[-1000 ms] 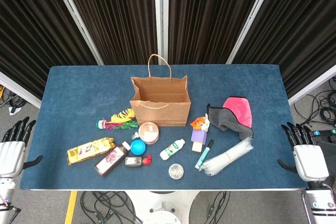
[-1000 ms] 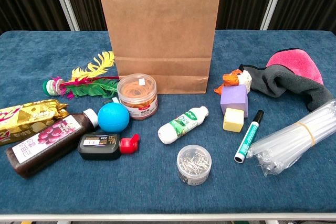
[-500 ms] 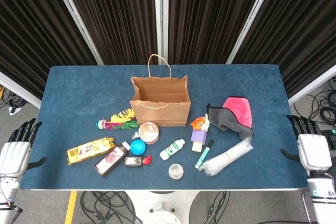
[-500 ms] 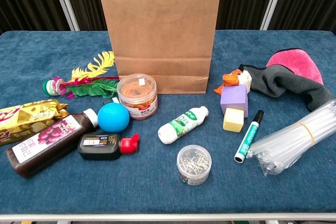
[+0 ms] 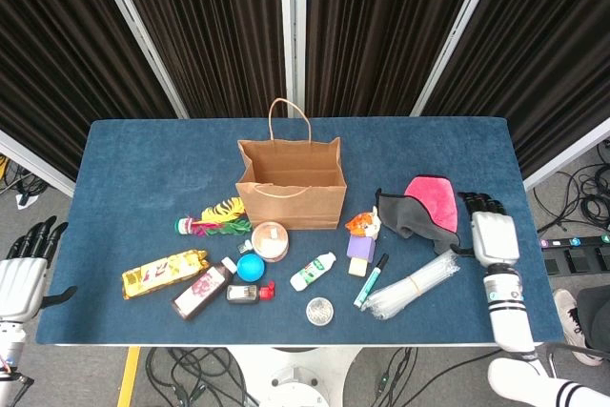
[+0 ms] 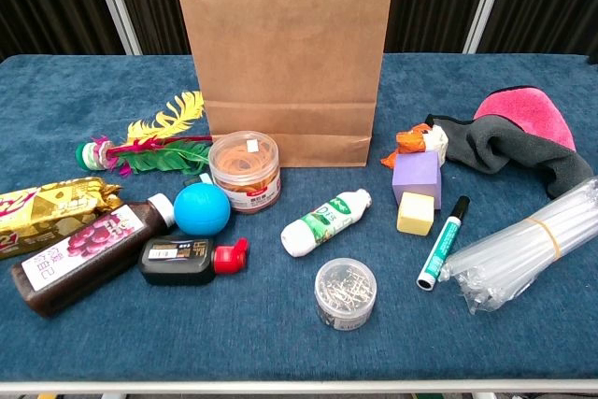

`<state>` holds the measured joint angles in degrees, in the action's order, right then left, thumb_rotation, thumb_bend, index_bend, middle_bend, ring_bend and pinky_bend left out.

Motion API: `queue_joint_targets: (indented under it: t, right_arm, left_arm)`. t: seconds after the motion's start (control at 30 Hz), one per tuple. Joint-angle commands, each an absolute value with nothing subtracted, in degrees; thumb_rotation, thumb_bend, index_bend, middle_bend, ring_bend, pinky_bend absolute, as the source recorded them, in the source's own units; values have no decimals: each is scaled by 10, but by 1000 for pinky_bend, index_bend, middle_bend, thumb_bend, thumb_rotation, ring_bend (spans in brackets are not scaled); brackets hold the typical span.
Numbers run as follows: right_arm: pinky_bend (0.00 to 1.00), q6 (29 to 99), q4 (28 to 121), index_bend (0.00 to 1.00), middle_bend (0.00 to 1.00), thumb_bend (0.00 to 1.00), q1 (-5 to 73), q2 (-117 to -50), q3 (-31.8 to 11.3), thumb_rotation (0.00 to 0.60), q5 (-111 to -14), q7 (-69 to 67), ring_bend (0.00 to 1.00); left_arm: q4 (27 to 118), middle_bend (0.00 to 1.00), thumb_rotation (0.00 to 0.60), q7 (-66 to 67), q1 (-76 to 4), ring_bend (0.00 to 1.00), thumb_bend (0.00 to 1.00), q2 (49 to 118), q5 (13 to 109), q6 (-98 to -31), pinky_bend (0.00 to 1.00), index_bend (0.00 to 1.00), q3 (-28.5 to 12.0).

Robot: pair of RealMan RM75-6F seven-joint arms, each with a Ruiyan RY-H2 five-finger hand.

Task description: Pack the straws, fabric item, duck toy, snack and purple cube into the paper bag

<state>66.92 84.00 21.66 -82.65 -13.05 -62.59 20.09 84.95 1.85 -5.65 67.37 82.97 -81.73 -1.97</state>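
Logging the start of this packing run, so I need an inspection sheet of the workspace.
Surface: blue table, crowded in front.
Job's things: paper bag upright, open; straws, fabric item, duck toy, purple cube, snack all outside it.
Clutter: feather toy, jar, blue ball, bottles, marker, pin tub.
Hands: right hand over the table edge beside the straws, empty; left hand off the table, empty.
Cables: on the floor, both sides.
Surroundings: dark curtains.

paper bag (image 5: pixel 291 183) stands mid-table (image 5: pixel 133 154); snack (image 5: pixel 164 273) front-left, straws (image 5: pixel 412 285) front-right, cube (image 5: pixel 359 247) between them.
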Motion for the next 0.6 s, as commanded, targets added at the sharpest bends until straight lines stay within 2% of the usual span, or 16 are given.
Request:
queue_joint_targets:
  t: [0.03, 0.17, 0.37, 0.47, 0.6]
  right_arm:
    - [179, 690, 869, 166, 166, 6, 214, -815, -112, 600, -651, 223, 105]
    - [181, 709, 920, 167, 166, 7, 209, -757, -80, 600, -728, 237, 105]
    - [185, 607, 923, 168, 162, 0, 250, -647, -1, 600, -865, 188, 95]
    - [185, 570, 906, 169, 170, 0, 270, -627, 36, 600, -927, 153, 93]
    - [185, 546, 877, 174, 188, 0, 290, -632, 70, 600, -990, 126, 93]
  left_arm:
    - [852, 34, 600, 6, -56, 0, 63, 668, 829, -816, 167, 84, -20]
    - [855, 34, 600, 1, -55, 0, 63, 664, 829, -817, 167, 85, -20]
    - [854, 34, 600, 8, -58, 0, 64, 675, 830, -812, 168, 85, -19]
    - [853, 34, 600, 17, -61, 0, 63, 682, 832, -809, 167, 84, -18]
    - [851, 34, 600, 29, -64, 0, 63, 690, 832, -810, 167, 84, -21]
